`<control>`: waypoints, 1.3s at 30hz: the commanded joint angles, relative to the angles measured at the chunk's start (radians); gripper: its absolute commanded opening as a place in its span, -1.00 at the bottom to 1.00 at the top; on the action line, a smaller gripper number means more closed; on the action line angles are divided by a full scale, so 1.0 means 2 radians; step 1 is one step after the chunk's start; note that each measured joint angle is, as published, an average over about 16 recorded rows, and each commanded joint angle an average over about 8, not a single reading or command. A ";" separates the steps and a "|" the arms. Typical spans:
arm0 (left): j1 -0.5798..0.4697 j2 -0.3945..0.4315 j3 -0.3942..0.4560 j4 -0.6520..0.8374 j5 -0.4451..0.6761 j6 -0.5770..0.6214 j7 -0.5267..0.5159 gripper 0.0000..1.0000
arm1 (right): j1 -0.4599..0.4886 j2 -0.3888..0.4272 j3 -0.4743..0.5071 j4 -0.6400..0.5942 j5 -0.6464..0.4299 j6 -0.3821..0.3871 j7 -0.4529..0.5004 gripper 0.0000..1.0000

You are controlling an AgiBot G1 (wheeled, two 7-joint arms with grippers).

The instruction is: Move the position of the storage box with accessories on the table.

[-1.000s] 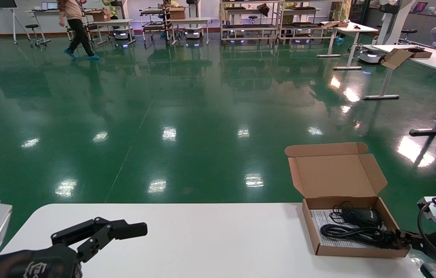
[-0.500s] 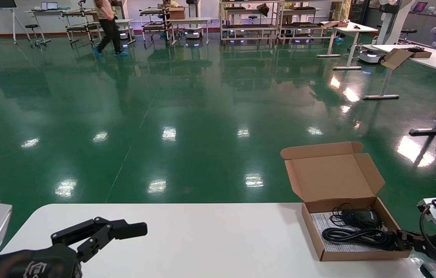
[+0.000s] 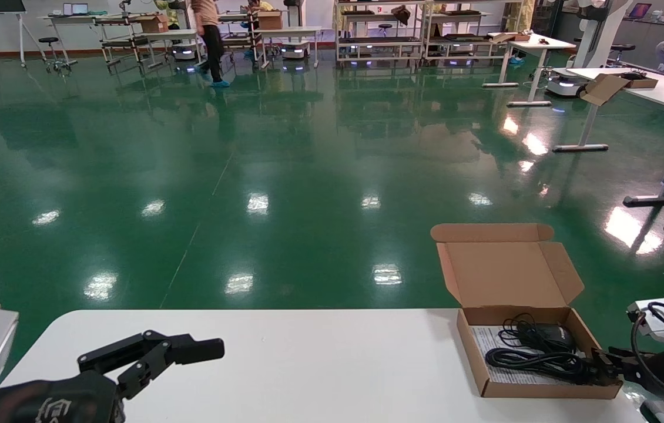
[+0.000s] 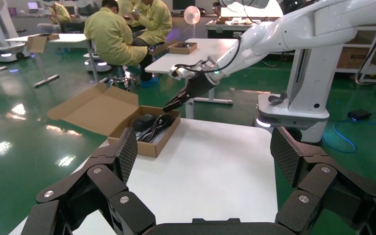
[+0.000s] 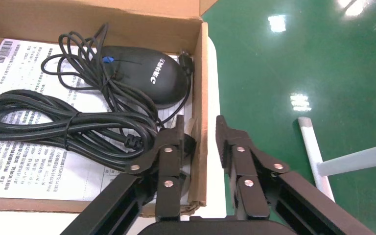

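1. Brown cardboard — the storage box (image 3: 537, 358) sits at the right end of the white table (image 3: 308, 364), close to the far edge, with its lid flap open and standing up.
2. Inside lie the accessories: a black mouse (image 5: 144, 73), coiled cables (image 5: 63, 125) and a printed paper (image 5: 24, 161).
3. The right gripper (image 5: 199, 134) straddles the box's right wall — one finger inside, one outside, still close to it. It is letting go of the wall.
4. The left gripper (image 4: 203, 154) hangs wide open and empty over the table's left side, out of the way.

Glossy green floor (image 3: 285, 164) with ceiling-light glare, metal shelving racks (image 3: 385, 29) along the far wall, white desks (image 3: 655, 94) at right
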 commanded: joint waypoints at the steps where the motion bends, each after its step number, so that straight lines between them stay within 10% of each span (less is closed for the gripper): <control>1: 0.000 0.000 0.000 0.000 0.000 0.000 0.000 1.00 | 0.001 -0.001 0.000 -0.001 0.000 0.000 -0.004 1.00; 19: 0.000 0.000 0.000 0.000 0.000 0.000 0.000 1.00 | 0.028 0.007 0.035 0.005 0.050 -0.047 0.006 1.00; 39: 0.000 0.000 0.000 0.000 0.000 0.000 0.000 1.00 | 0.008 0.019 0.150 0.008 0.220 -0.247 0.156 1.00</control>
